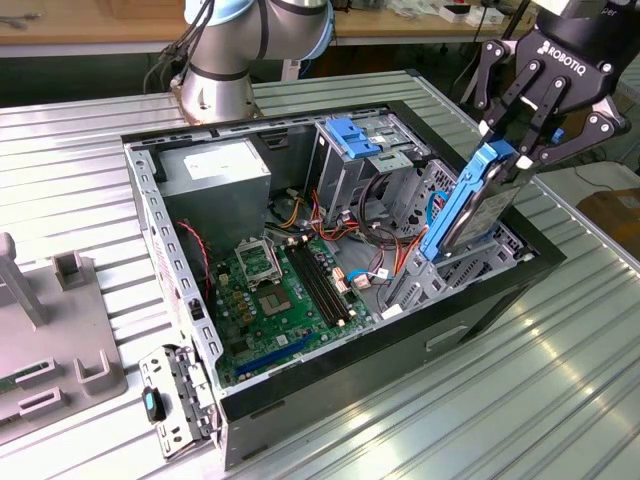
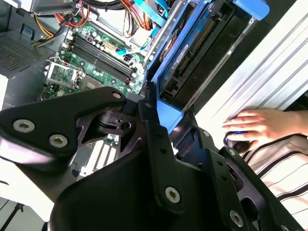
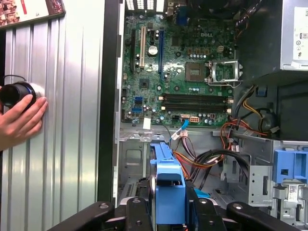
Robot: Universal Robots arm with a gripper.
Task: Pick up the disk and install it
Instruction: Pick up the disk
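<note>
Motherboard (image 1: pixel 275 290) covers the floor of the case (image 1: pixel 420 345) toward the exterior view's left; a cage (image 1: pixel 345 178) stands mid-case. At the edge on that view's right, the gripper (image 1: pixel 518 148) pinches the tilted disk (image 1: pixel 478 210) by its upper end, lower end inside the case.
</note>
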